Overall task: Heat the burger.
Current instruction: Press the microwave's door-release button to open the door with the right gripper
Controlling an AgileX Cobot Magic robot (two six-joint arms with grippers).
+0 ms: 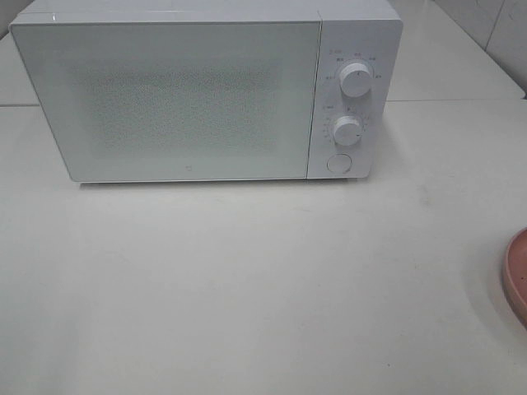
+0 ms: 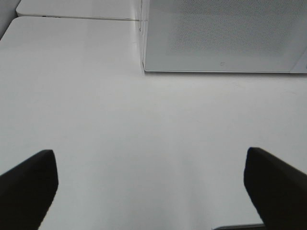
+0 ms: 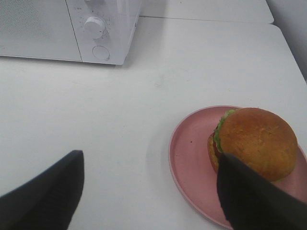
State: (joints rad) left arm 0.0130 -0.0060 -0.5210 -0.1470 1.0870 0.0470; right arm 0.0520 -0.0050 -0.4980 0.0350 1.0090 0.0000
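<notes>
The burger (image 3: 254, 141) has a glossy brown bun and green lettuce at its side, and sits on a pink plate (image 3: 189, 148). In the high view only the plate's rim (image 1: 517, 276) shows at the right edge, and the burger is out of view there. My right gripper (image 3: 148, 194) is open above the table, one finger (image 3: 254, 201) overlapping the burger's near side in the picture. My left gripper (image 2: 148, 182) is open over bare table in front of the microwave (image 1: 189, 90), whose door is shut. Neither arm shows in the high view.
The white microwave (image 3: 72, 28) stands at the back of the white table (image 1: 263, 288), with two knobs (image 1: 356, 80) and a round button (image 1: 338, 163) on its right panel. A seam between table tops runs behind it.
</notes>
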